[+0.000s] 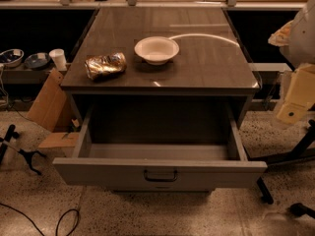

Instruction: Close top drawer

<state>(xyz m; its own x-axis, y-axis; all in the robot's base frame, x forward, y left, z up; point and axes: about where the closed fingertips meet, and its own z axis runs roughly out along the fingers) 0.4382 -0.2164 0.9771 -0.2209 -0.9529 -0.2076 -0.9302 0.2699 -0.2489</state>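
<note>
Fingers of the gripper (294,104): cannot tell whether spread or pressed together; only pale yellow blocks show. The gripper sits at the right edge of view, about level with the front edge of the cabinet top. It hangs downward, well apart from the drawer and touching nothing that can be seen. The arm (302,31) is a white rounded housing directly above the gripper, cut off by the frame edge.

Nearest the camera: speckled floor (29,200), with a dark cable (66,220) looping at lower left.

Top drawer (211,173): pulled far out toward the camera, grey front panel level and facing the viewer. A dark handle (160,175) sits at the centre of the front. Both side walls run back under the cabinet top, and the drawer's inner floor shows as a pale strip behind the front panel.

Cabinet top (211,63): dark and glossy, covering only the rear of the open drawer. A crumpled gold bag (105,65) lies on its side near the front left. A white bowl (156,49) stands upright to the right of the bag and slightly farther back, close to it but apart.

Left of the cabinet, a piece of cardboard (47,102) leans near its side. Farther back on a low shelf stand a white cup (58,59) and, beside it, a dark dish (37,60).
</note>
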